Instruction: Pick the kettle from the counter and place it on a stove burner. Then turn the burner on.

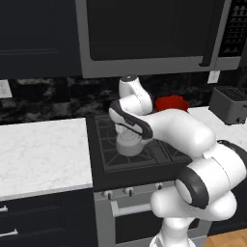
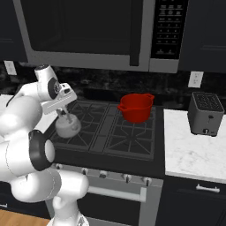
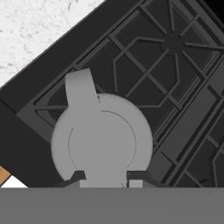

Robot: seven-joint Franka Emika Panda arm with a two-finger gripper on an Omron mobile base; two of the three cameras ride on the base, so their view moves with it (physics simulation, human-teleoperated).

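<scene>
Taking the stove as the reference and working left to right: the counter [image 1: 41,149], that white marble slab, is sitting flush against the stove's left side, and you're seeing a corner of it in the hand view too [image 3: 39,30]. Next, the kettle [image 1: 129,144] is sitting over the stove burner [image 1: 113,157] at the front left of the stove, and from the right base view the kettle [image 2: 67,126] is looking just the same, right on the left front grate [image 2: 77,139]. In the hand view you're looking straight down on the kettle [image 3: 103,142], with its handle pointing up-left toward the stove's edge and the burner grate [image 3: 144,87] spreading out to its right. The gripper [image 1: 129,131] is hanging directly over the kettle, and its dark finger tips [image 3: 135,176] are sitting tight on either side of the handle at the bottom of the hand view, so it's looking clamped on the kettle's handle. I can't tell whether the kettle's base is actually touching the grate or hovering just above it. Moving right, the red pot [image 2: 136,107] is resting on the stove's back right burner, well apart from the kettle. Past the stove's right side, the grey toaster [image 2: 205,114] is standing on the narrower white slab [image 2: 190,152].
</scene>
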